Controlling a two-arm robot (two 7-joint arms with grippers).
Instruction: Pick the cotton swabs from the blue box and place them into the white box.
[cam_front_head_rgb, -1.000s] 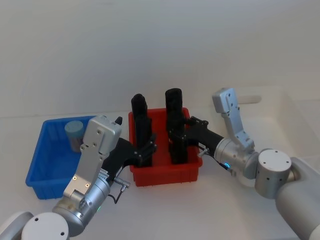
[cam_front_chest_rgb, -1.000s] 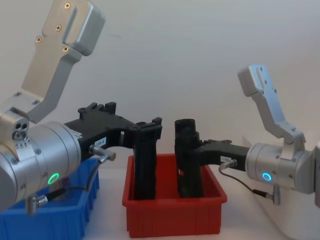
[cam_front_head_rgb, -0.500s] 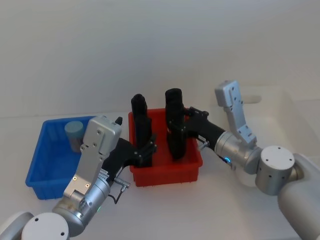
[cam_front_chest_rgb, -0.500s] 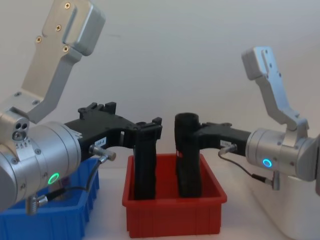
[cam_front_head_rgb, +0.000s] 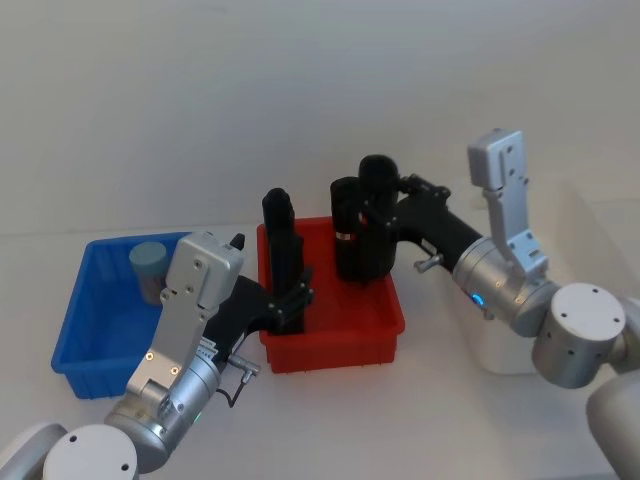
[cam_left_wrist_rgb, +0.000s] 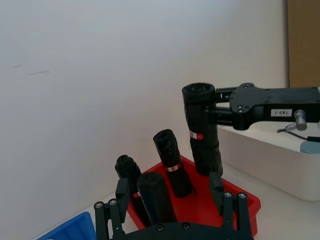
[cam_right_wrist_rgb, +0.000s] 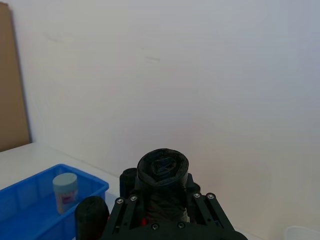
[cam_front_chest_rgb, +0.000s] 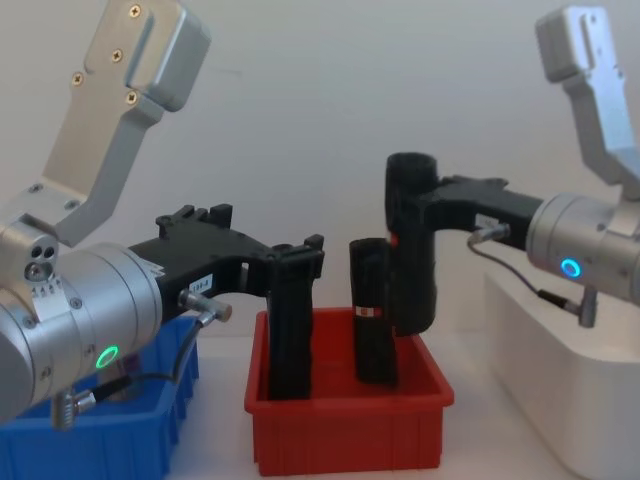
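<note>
White tabletop and a bare white wall surround my workspace. Nearest, I see my left gripper (cam_front_head_rgb: 290, 300) reaching into the red bin (cam_front_head_rgb: 330, 340), open around a black upright block (cam_front_head_rgb: 283, 255); its arm hides part of the blue box (cam_front_head_rgb: 80, 330), where one tub of cotton swabs (cam_front_head_rgb: 150, 268) stands. My right gripper (cam_front_chest_rgb: 425, 215) grips a lifted black block (cam_front_chest_rgb: 412, 250) above the bin. Beyond, the white box (cam_front_chest_rgb: 545, 390) sits cut off.

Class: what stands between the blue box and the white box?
In the head view, the red bin of black cylinders stands between the blue box and the white box.
</note>
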